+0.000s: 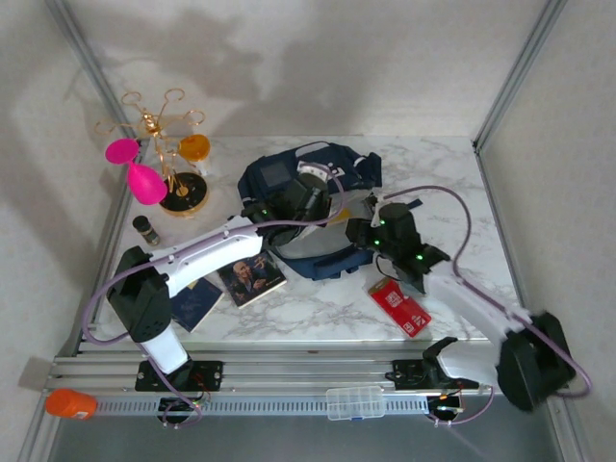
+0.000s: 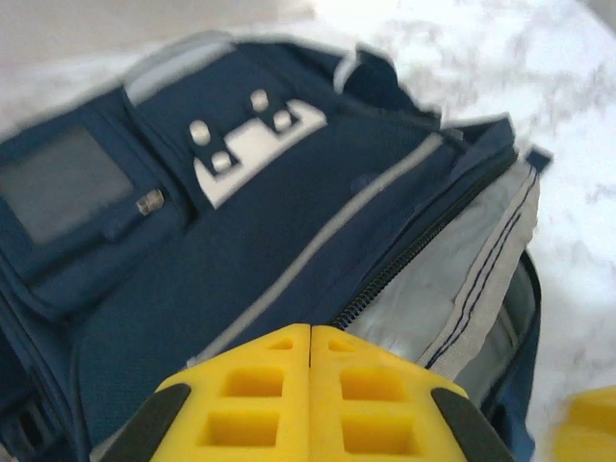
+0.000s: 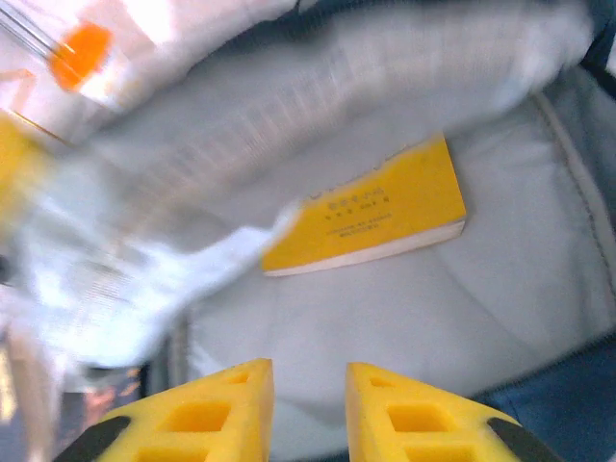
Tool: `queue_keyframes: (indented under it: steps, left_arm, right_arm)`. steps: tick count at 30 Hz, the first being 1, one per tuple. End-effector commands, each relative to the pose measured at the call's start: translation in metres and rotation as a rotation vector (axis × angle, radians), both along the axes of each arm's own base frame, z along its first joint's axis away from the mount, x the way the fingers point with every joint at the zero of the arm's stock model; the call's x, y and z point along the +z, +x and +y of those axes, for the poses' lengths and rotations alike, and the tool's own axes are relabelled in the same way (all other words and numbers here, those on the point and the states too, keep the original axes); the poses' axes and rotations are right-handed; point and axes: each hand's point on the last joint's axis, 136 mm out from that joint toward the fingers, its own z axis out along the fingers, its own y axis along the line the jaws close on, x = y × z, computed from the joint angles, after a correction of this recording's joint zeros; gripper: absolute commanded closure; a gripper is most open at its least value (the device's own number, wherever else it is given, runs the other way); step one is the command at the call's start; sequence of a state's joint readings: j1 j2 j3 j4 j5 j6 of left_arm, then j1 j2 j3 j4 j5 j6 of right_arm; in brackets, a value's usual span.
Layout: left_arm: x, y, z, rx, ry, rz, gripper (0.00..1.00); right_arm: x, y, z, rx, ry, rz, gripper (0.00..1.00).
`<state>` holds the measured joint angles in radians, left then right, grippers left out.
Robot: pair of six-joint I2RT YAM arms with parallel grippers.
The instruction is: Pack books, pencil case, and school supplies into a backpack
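The navy backpack [image 1: 313,173] lies mid-table with its mouth open toward me, grey lining showing. My left gripper [image 2: 310,332] is shut on the backpack's zipper edge [image 2: 404,265] and holds the front panel up. It sits over the bag [image 1: 292,205] in the top view. The yellow book [image 3: 371,207] lies flat inside on the lining. Just above the bag's mouth, my right gripper [image 3: 310,371] stands open with nothing between its fingers, a short way from that book. The navy portrait book [image 1: 252,277] rests on the table left of the bag. The pencil case is out of view.
A red packet [image 1: 399,306] lies near my right arm and a dark blue booklet [image 1: 197,306] by my left arm. At the back left stand a gold rack with pink ornaments [image 1: 144,168], an amber cup [image 1: 194,147] and a small dark bottle [image 1: 146,229]. Metal posts frame the table.
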<state>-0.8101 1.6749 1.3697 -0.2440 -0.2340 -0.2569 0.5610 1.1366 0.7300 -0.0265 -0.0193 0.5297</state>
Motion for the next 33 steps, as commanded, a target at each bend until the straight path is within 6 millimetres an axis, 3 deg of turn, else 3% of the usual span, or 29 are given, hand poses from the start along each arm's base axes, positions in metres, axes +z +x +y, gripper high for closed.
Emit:
queue_keyframes:
  steps: [1,4,7,12,17,22,33]
  left_arm:
    - [0.013,-0.023,0.006,-0.006,-0.17,0.048,0.87]
    - [0.015,-0.05,0.016,-0.022,-0.29,0.093,0.68]
    - [0.007,-0.074,0.052,0.066,-0.393,0.105,0.57]
    - [-0.04,-0.105,0.123,0.278,-0.457,0.181,0.5]
    - [-0.084,-0.123,0.168,0.435,-0.468,0.261,0.44]
    - [-0.119,-0.131,0.182,0.493,-0.494,0.319,0.37]
    - [-0.161,-0.139,0.196,0.549,-0.457,0.374,0.37]
  right_arm:
    - [-0.014,-0.033,-0.022,-0.015,-0.078,0.124,0.72]
    - [-0.001,-0.048,-0.024,0.012,-0.06,0.155,0.69]
    - [-0.002,-0.062,-0.011,0.063,-0.013,0.242,0.66]
    - [-0.006,-0.09,0.045,0.188,-0.018,0.324,0.55]
    - [-0.027,-0.101,0.104,0.252,-0.079,0.353,0.5]
    - [-0.047,-0.097,0.154,0.288,-0.093,0.376,0.45]
    - [-0.111,-0.079,0.194,0.286,-0.153,0.439,0.36]
